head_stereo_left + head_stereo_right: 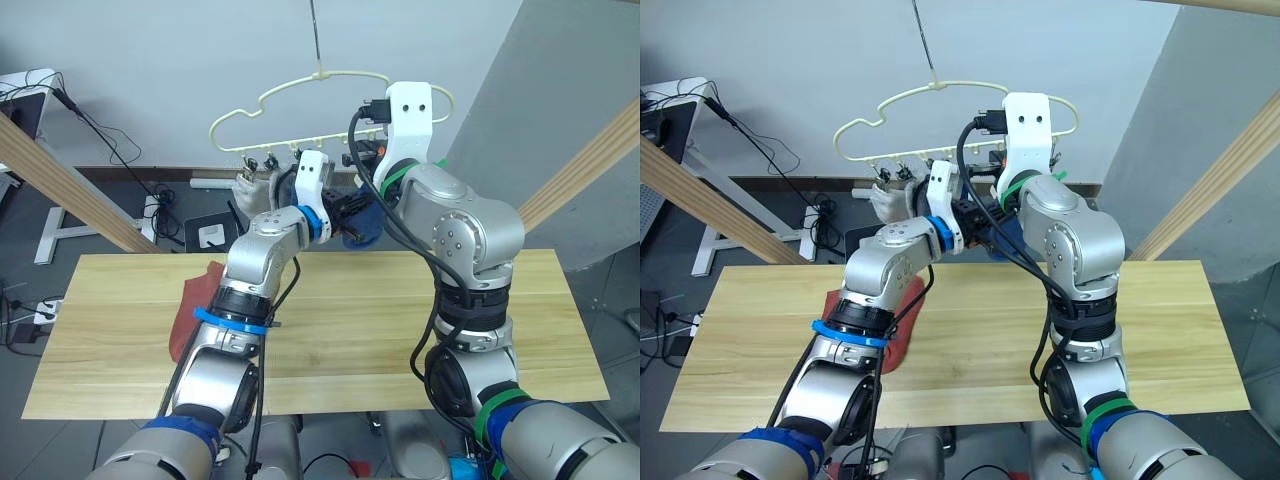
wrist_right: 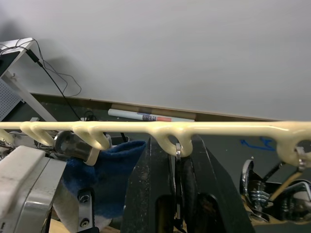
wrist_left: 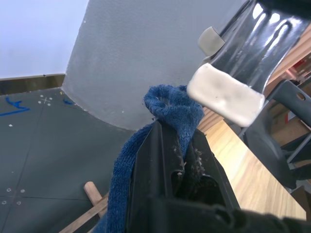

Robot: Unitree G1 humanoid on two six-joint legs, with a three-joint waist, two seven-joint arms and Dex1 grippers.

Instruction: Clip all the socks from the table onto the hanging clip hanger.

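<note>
The left gripper [image 3: 177,145] pinches a blue sock [image 3: 170,109]; the right gripper [image 2: 177,165] squeezes a clip [image 2: 178,160]. Grey socks [image 1: 255,190] hang at 9 o'clock; a red sock [image 1: 195,305] waits.

Even, soft indoor light, faint shadows on table [image 1: 350,330], close wrist-view foregrounds blurred, glare on metal

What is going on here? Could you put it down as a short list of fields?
Left pincer: shut on a blue sock, lifted up by the clip hanger
Right pincer: around a silver clip on the hanger's bar; whether it presses it, cannot tell
Already hanging: a light grey sock at the hanger's left end
On the table: a rust-red sock, partly behind the left arm
</note>
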